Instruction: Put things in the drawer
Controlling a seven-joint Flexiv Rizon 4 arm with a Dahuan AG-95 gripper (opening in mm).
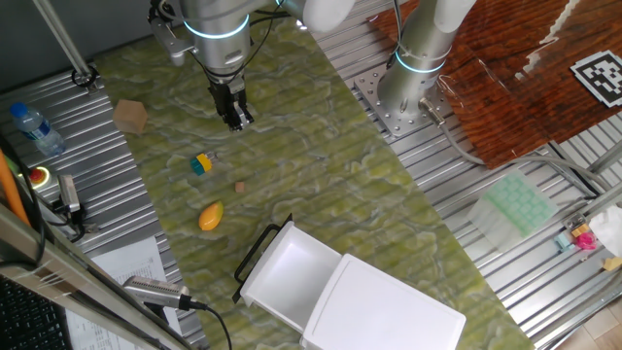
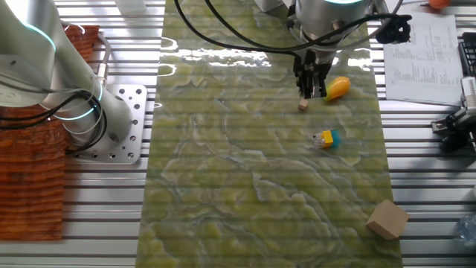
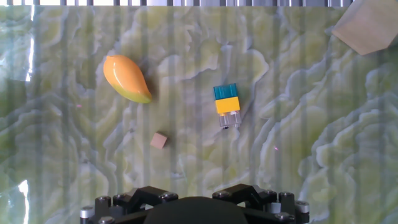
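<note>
- One gripper hangs above the green mat, holding nothing; whether its fingers are spread or closed cannot be told.
- One toy fruit (yellow-orange) lies on the mat, near the drawer's handle.
- One drawer stands pulled out of the white cabinet.
- Also on the mat: one blue-and-yellow brick, one small cube, one larger wooden block.
- One bottle lies off the mat.
</note>
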